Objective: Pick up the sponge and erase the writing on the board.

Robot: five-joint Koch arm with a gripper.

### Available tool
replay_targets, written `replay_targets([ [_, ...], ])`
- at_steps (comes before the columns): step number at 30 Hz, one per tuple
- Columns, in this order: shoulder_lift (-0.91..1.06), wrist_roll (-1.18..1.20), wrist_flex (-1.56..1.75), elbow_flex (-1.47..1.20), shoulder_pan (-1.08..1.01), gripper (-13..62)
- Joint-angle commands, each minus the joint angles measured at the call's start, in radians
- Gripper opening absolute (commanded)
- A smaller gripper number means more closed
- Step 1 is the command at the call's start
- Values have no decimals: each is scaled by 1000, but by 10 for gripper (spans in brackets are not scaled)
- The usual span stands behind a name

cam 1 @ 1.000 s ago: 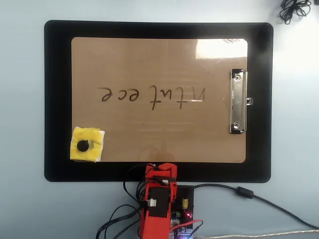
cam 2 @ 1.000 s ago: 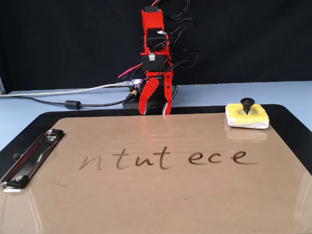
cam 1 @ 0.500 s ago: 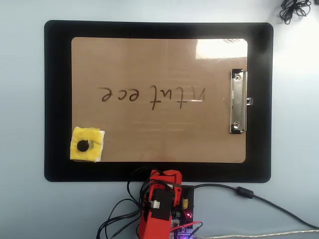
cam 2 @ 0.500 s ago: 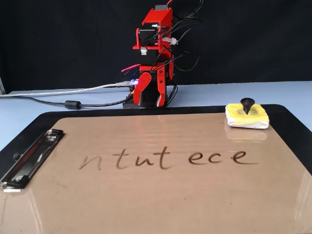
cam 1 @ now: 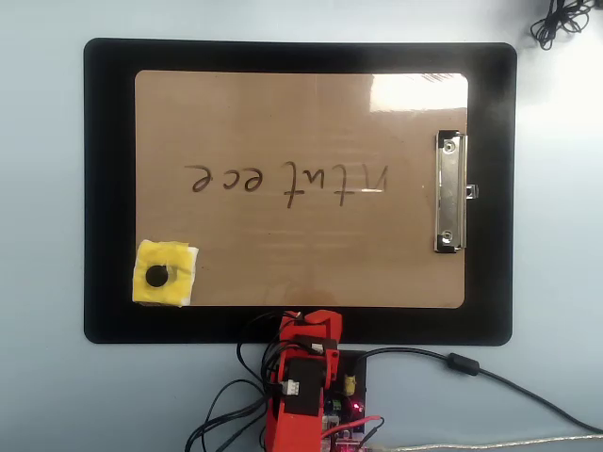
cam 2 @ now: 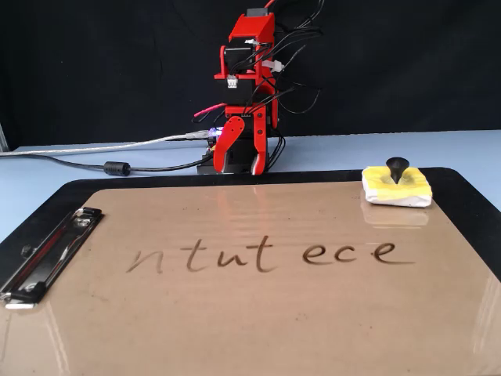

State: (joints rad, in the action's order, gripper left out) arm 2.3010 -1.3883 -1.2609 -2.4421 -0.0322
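Gripper (cam 2: 238, 168) empty, jaws apparently slightly parted, near arm base. Should swing toward sponge (cam 2: 397, 188) on board (cam 2: 235, 329) corner, widen, descend squarely over it.

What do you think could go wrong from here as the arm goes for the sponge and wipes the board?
The sponge sits at the board's corner, off to one side of the hand, so a sideways reach could nudge it onto the black mat. Its only obvious hold is the small black knob, which may slip. The board looks glossy and unfastened, so wiping the writing might slide it.
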Motion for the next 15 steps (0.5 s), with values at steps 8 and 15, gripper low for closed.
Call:
replay_targets([
  [8,43,-494,474,18,580,338],
  [15,-58,-653,1014,-84,772,338],
])
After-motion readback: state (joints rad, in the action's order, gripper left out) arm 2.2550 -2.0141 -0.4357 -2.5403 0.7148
